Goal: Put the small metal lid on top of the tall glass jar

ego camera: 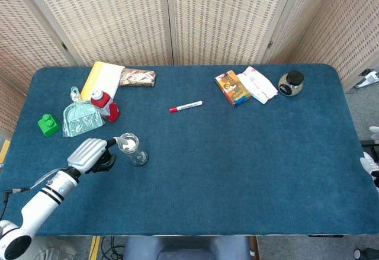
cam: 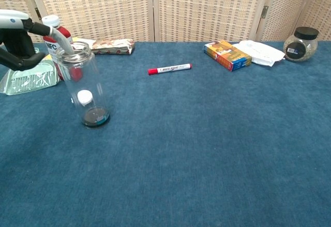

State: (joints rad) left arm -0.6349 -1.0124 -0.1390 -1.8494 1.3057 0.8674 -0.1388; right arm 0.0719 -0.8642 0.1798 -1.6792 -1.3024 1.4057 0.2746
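Nearest the robot, on the blue table [ego camera: 237, 165], the left hand [ego camera: 89, 153] sits just left of the tall glass jar [cam: 85, 85]. One finger [cam: 61, 40] stretches out so that its tip reaches the jar's open mouth, and in the chest view it seems to dip just inside the rim; the other fingers are curled in and hold nothing that can be seen. The jar stands upright with no cover on it. A small white disc [cam: 84, 97], possibly the lid, shows through the glass partway down the jar, though it is hard to say whether it lies inside or merely shows through from behind.

Of the right hand [ego camera: 370, 164] only a white sliver shows at the right edge of the head view, off the table, and whether it is wide or closed cannot be told.

Behind the jar lie a pale green dustpan [ego camera: 80, 118], a green block [ego camera: 48, 125] to its left, and a red bottle [ego camera: 106, 107] with a white cap. Farther back are a yellow pad [ego camera: 103, 77] and a patterned packet [ego camera: 137, 78] beside it. Near the middle of the table a red marker [ego camera: 186, 106] lies well apart from the jar. Toward the far right corner sit an orange box [ego camera: 232, 88], a white wrapper [ego camera: 258, 84] touching it, and a round jar with a black cap [ego camera: 291, 83].
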